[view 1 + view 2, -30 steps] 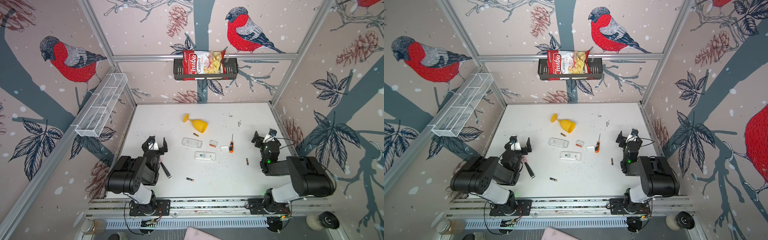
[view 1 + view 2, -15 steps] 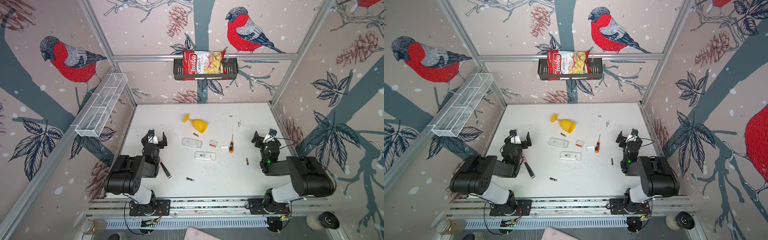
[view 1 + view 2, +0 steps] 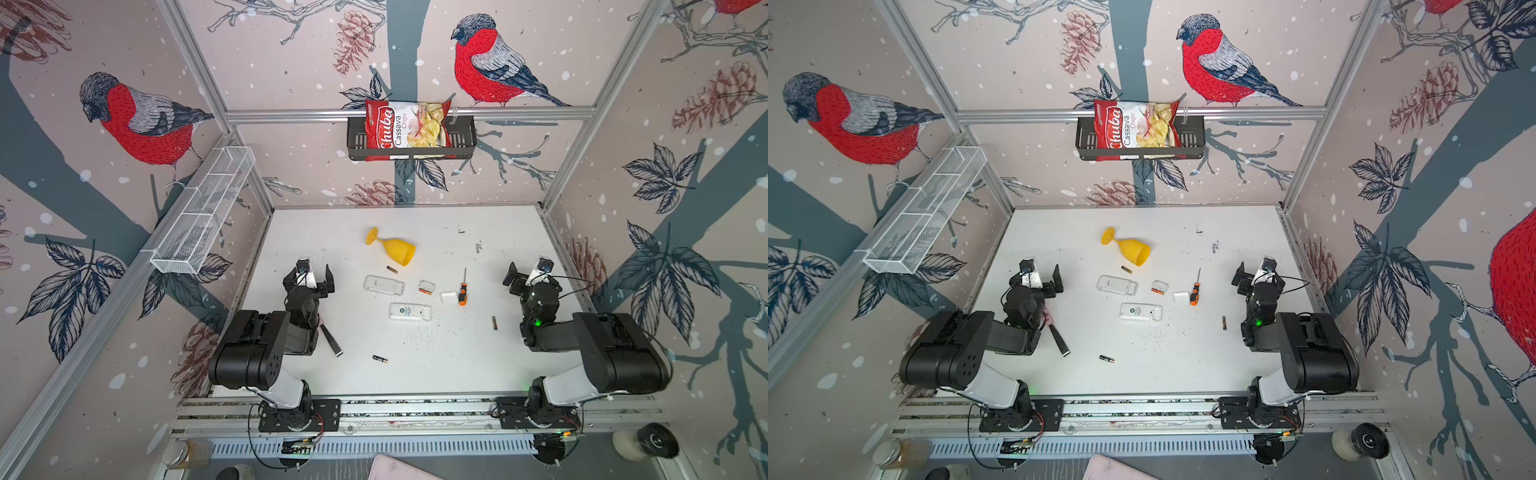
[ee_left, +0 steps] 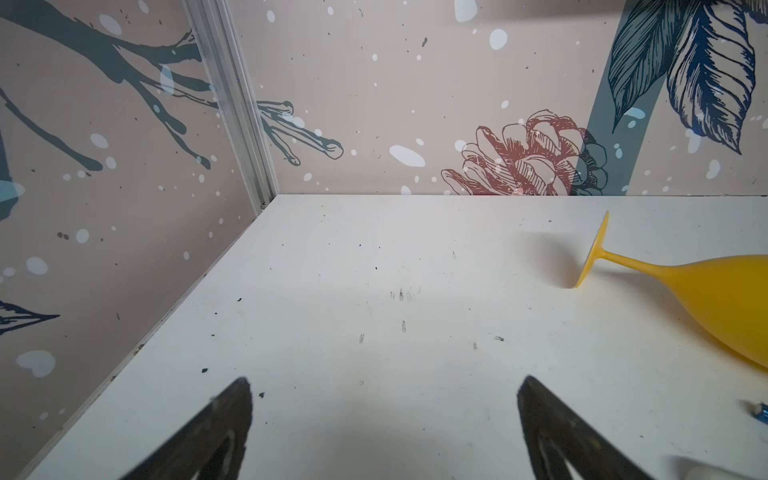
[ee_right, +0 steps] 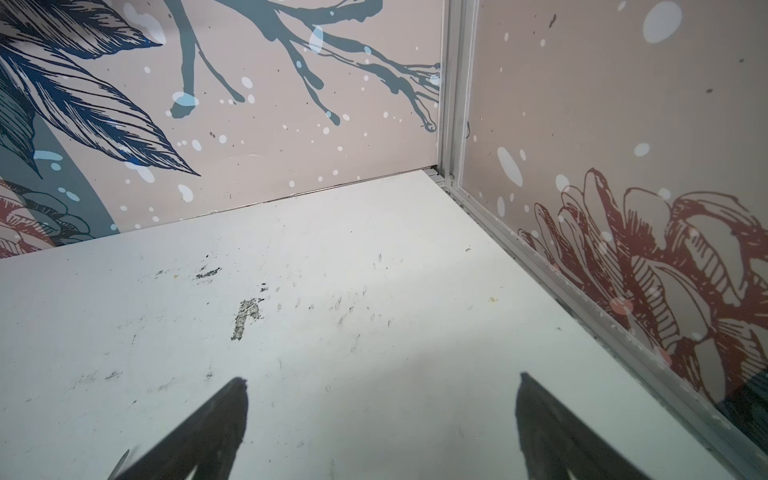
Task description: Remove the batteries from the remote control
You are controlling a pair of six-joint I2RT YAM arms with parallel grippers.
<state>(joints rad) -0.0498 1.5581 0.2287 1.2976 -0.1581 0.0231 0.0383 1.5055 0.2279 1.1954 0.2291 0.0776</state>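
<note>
I see my left fingers and right fingers spread wide, gripping nothing, at either side of the desk, while three batteries lie loose on it around the remote, one just beside the glass.

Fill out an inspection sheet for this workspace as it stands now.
Surface: white table, scuffed, speckled with dark marks.
Job's things: two remotes mid-table; three batteries lying loose and apart around them.
Clutter: yellow goblet on its side; orange-handled screwdriver; two small white pieces, likely covers; black stick beside left arm.
Grippers: left gripper and right gripper open, empty, over bare table.
Cables: black cable loops off behind the right gripper, touching no item.
Surroundings: chips bag in black wall basket; white wire basket, nothing seen inside; bird-print walls.
</note>
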